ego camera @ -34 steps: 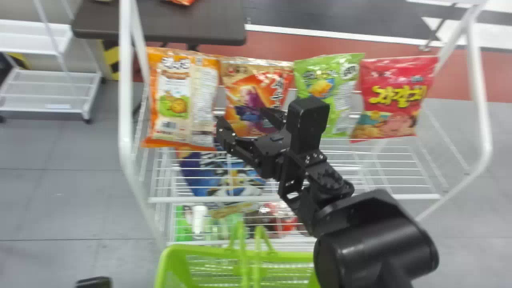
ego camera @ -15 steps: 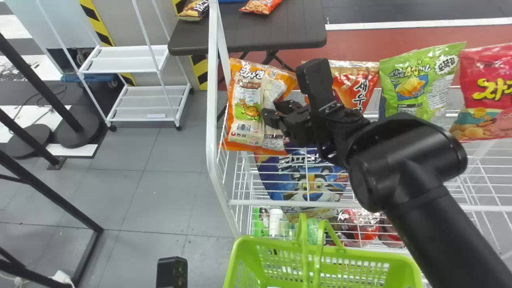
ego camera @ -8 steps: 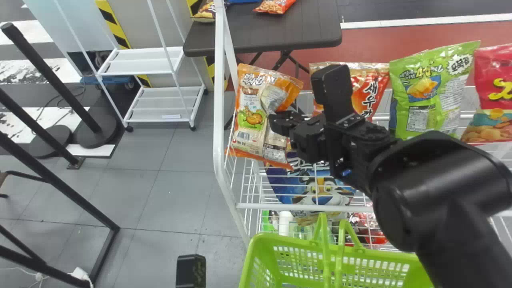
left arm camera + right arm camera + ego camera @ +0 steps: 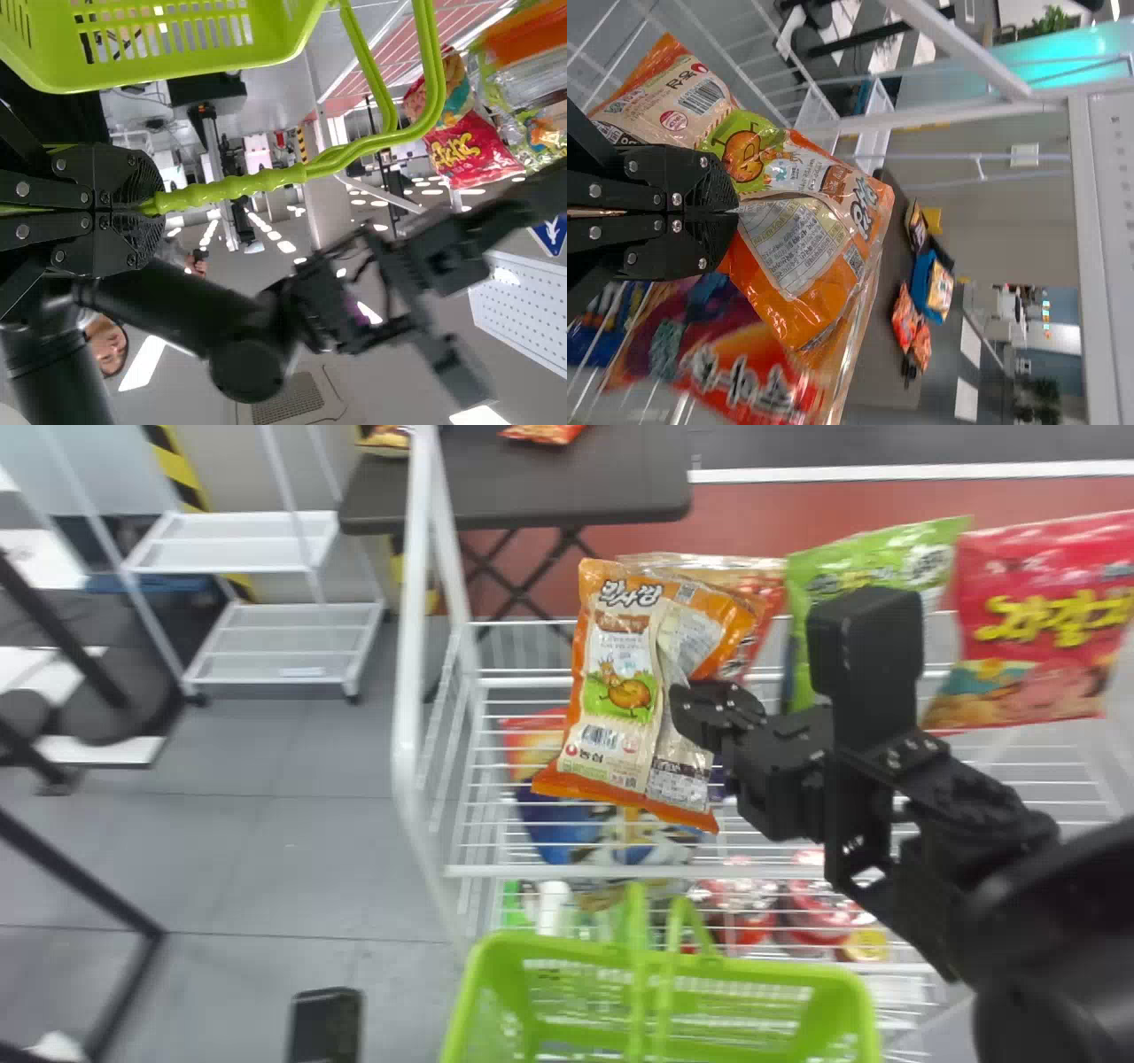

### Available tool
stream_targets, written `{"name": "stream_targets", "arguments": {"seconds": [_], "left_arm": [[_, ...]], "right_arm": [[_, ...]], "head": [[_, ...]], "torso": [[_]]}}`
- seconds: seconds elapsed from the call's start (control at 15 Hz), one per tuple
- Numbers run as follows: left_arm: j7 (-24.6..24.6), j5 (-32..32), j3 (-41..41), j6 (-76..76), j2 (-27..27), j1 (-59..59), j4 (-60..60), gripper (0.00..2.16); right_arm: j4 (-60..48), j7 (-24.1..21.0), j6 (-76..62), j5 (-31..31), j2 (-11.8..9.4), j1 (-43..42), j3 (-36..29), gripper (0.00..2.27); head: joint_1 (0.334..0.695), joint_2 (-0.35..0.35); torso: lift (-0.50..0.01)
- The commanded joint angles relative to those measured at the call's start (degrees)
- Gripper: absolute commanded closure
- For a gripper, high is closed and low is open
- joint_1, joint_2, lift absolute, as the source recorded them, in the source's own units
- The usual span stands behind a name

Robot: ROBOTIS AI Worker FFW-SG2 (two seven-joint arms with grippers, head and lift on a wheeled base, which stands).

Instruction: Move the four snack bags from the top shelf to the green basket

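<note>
Presumably light and crushable: orange-and-cream snack bag, best held by its three-o'clock fold (head view), where the right gripper pinches it; left gripper clamps green basket handle.

The orange bag bears dark lettering and a barcode — the red bag, yellow lettering.

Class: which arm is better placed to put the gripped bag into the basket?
Right, I'd say: the right gripper pinches the bag; the left gripper holds the handle of the basket.
</note>
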Motion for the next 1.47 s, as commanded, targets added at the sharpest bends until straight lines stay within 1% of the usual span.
{"name": "stream_targets", "arguments": {"seconds": [0.0, 0.07, 0.13, 0.2, 0.27, 0.33, 0.4, 0.47, 0.53, 0.6, 0.67, 0.73, 0.8, 0.87, 1.0, 1.07, 1.13, 1.2, 1.4], "left_arm": [[0.3, -0.7, 0.3, 0.0, -0.7, -0.1, 0.1, 1.36], [0.5, -1.1, 0.2, 0.0, -1.1, -0.2, 0.1, 1.36], [0.8, -1.7, -0.3, -0.2, -1.5, -0.3, 0.1, 1.36], [1.2, -2.7, -0.8, -1.1, -1.8, -0.4, 0.0, 1.36], [1.3, -3.8, -1.2, -2.5, -2.5, -0.4, 0.1, 1.36], [1.3, -4.5, -1.3, -3.5, -3.2, -0.4, 0.1, 1.36], [1.5, -4.7, -1.3, -4.9, -3.4, -0.3, 0.1, 1.36], [2.1, -4.7, -1.6, -6.5, -3.5, 0.0, 0.0, 1.36], [2.5, -5.0, -1.9, -7.6, -3.6, 0.4, -0.3, 1.36], [2.8, -5.9, -2.7, -8.8, -4.0, 0.8, -0.7, 1.36], [3.1, -6.8, -3.6, -9.3, -4.3, 0.8, -0.8, 1.36], [3.5, -7.6, -4.6, -9.3, -4.5, 0.8, -1.1, 1.37], [3.9, -7.9, -5.1, -10.0, -4.5, 0.8, -1.1, 1.36], [4.1, -8.8, -5.9, -11.1, -4.6, 0.8, -1.1, 1.37], [5.1, -9.8, -7.7, -13.2, -4.5, 0.8, -1.3, 1.36], [5.1, -9.9, -7.8, -13.9, -4.5, 0.8, -1.6, 1.36], [5.1, -9.9, -7.7, -13.9, -4.5, 0.9, -2.2, 1.36], [5.0, -9.9, -7.4, -13.9, -4.5, 1.2, -2.9, 1.36], [5.0, -9.5, -6.8, -13.9, -4.3, 2.2, -5.3, 1.36]], "right_arm": [[-8.7, 0.8, -1.0, -2.3, -3.4, 8.8, -7.8, 2.11], [-11.5, 2.0, -1.3, -4.3, -4.0, 12.5, -12.1, 2.11], [-14.3, 3.1, -0.8, -6.1, -4.0, 15.8, -16.3, 2.11], [-16.9, 4.4, 0.6, -6.9, -3.9, 18.8, -20.0, 2.11], [-18.8, 5.4, 1.7, -7.5, -3.7, 21.0, -23.1, 2.11], [-19.8, 7.5, 4.3, -8.3, -3.4, 22.7, -26.2, 2.11], [-20.4, 9.9, 7.5, -9.9, -2.4, 23.1, -29.1, 2.11], [-21.2, 13.6, 11.5, -12.3, -0.4, 23.6, -33.0, 2.11], [-22.0, 18.9, 14.9, -13.3, 3.6, 24.4, -36.5, 2.11], [-22.9, 25.9, 14.9, -13.1, 9.3, 25.0, -40.7, 2.11], [-23.0, 32.1, 15.4, -13.0, 9.3, 24.9, -44.2, 2.11], [-23.0, 36.4, 18.6, -14.0, 9.3, 24.8, -47.4, 2.11], [-22.9, 37.8, 22.6, -15.9, 9.3, 24.6, -49.4, 2.11], [-22.8, 39.0, 24.5, -16.2, 9.3, 24.6, -50.0, 2.11], [-20.2, 39.4, 24.7, -15.1, 9.3, 25.3, -49.1, 2.11], [-18.7, 39.2, 24.9, -13.2, 9.3, 25.4, -46.8, 2.11], [-17.5, 38.8, 24.7, -8.9, 9.3, 25.4, -42.9, 2.11], [-16.6, 38.4, 24.7, -6.3, 9.3, 25.4, -40.0, 2.11], [-14.6, 36.3, 23.7, -1.2, 9.3, 25.4, -31.7, 2.11]], "head": [[0.695, -0.069], [0.695, -0.105], [0.695, -0.184], [0.695, -0.218], [0.695, -0.253], [0.695, -0.295], [0.695, -0.350], [0.695, -0.350], [0.695, -0.350], [0.695, -0.350], [0.695, -0.350], [0.695, -0.350], [0.695, -0.350], [0.695, -0.350], [0.695, -0.350], [0.695, -0.350], [0.695, -0.350], [0.695, -0.350], [0.695, -0.350]], "torso": [[0.000], [0.000], [0.000], [0.000], [0.000], [0.000], [0.000], [0.000], [0.000], [0.000], [0.000], [0.000], [0.000], [0.000], [0.000], [0.000], [0.000], [0.000], [0.000]]}}
